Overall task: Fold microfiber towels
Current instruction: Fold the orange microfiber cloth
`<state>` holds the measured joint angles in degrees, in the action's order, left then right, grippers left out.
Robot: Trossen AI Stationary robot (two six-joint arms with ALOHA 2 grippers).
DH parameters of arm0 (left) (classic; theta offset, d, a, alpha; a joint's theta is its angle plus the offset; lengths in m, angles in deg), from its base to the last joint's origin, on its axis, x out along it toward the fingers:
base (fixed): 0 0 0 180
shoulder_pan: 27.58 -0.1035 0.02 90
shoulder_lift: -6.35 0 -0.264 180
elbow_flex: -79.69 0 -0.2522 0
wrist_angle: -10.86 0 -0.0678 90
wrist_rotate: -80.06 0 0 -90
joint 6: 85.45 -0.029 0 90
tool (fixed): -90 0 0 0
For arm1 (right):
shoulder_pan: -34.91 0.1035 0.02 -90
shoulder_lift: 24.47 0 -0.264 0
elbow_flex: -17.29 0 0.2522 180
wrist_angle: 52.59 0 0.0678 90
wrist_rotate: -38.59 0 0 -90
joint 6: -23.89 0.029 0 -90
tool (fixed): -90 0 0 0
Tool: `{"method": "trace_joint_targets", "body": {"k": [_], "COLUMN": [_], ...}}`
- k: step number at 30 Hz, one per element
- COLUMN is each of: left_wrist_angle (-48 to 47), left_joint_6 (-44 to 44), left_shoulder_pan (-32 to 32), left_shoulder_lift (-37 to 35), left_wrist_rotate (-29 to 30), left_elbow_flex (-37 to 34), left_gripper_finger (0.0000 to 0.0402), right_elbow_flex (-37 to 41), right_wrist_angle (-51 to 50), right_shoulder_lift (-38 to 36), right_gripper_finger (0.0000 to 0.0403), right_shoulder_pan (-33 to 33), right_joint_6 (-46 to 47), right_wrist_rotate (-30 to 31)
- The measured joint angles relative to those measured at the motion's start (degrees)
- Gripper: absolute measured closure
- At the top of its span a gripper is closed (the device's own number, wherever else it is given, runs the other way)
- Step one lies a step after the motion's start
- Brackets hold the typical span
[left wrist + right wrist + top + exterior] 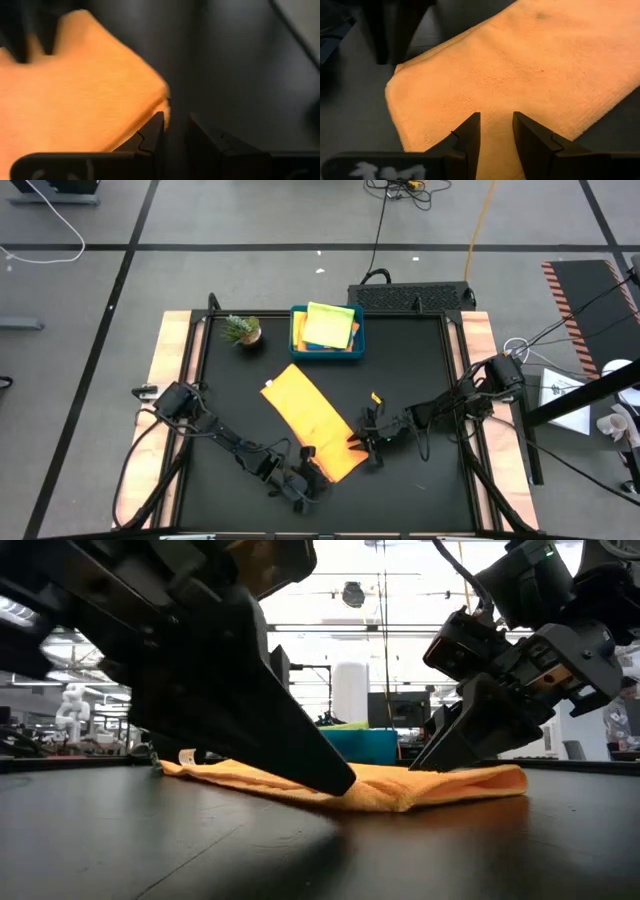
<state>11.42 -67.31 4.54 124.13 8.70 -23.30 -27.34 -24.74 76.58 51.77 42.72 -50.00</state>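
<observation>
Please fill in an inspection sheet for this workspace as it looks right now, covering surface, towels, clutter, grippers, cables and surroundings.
Surface: black table top with pale wooden side strips.
Job's things: orange towel, already folded into a long strip, lies flat and diagonal mid-table; more towels, yellow and lime green on top, sit in the teal tray.
Clutter: small potted plant beside the tray.
Grippers: left gripper at the strip's near corner; right gripper at its long edge. Both have fingers slightly apart, down at the cloth; grip unclear.
Cables: leads run along both arms; black and yellow cables on the floor beyond.
Surroundings: grey floor with taped lines; lab equipment behind.
</observation>
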Motion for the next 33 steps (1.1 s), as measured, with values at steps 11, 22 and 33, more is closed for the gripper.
{"method": "trace_joint_targets", "body": {"k": [11, 22, 33], "left_wrist_angle": [4.0, 3.4, -17.6], "left_joint_6": [-1.6, -14.4, -16.2], "left_shoulder_pan": [0.0, -0.3, -2.2], "left_shoulder_lift": [0.0, -0.4, -0.3], "left_wrist_rotate": [-9.4, 0.9, -1.5], "left_elbow_flex": [0.0, 1.3, 10.5], "left_gripper_finger": [0.0314, 0.0314, 0.0313], "right_elbow_flex": [0.0, 0.0, 0.0], "right_wrist_angle": [-0.1, -0.3, -1.6], "right_shoulder_lift": [0.0, -4.7, -5.3], "right_gripper_finger": [0.0298, 0.0298, 0.0298], "right_shoulder_pan": [0.0, 0.1, 0.0], "right_joint_6": [0.0, -1.2, -2.0], "right_wrist_rotate": [0.0, -4.5, -4.5]}}
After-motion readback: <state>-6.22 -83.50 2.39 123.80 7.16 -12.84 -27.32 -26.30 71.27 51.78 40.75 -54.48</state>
